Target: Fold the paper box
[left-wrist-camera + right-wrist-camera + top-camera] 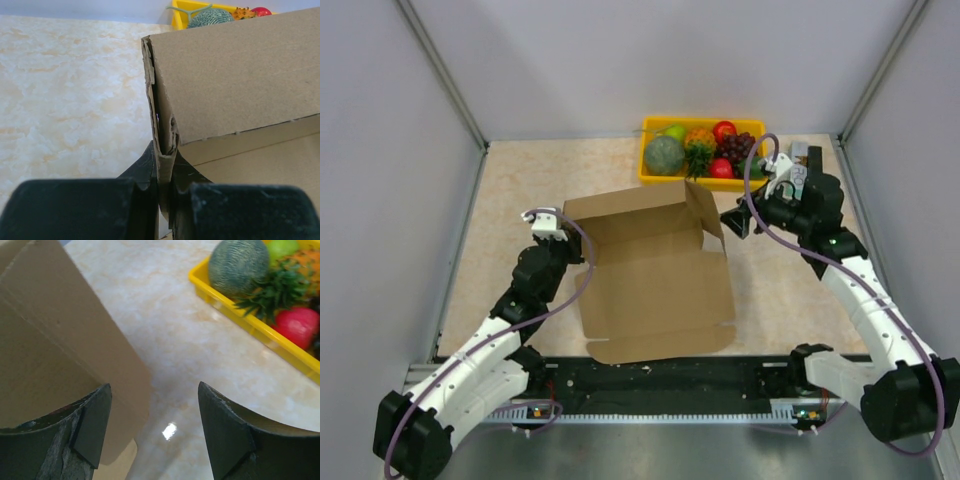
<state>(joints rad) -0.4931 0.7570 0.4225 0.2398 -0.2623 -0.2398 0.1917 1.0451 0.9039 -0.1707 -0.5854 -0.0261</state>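
The paper box (pixel 655 275) is a plain brown cardboard sheet partly folded up in the middle of the table, with its back wall and side flaps raised. My left gripper (pixel 570 245) is shut on the box's folded left wall; in the left wrist view the doubled cardboard edge (pixel 162 125) runs down between the jaws of my left gripper (pixel 167 175). My right gripper (pixel 735 222) is open and empty just right of the raised right flap. In the right wrist view my right gripper (pixel 152 427) hovers over bare table with the flap (pixel 55 355) beside its left finger.
A yellow tray of fruit (pixel 700 150) stands at the back, also in the right wrist view (pixel 260 325). A small printed carton (pixel 803 160) sits right of it. Grey walls enclose the table on three sides.
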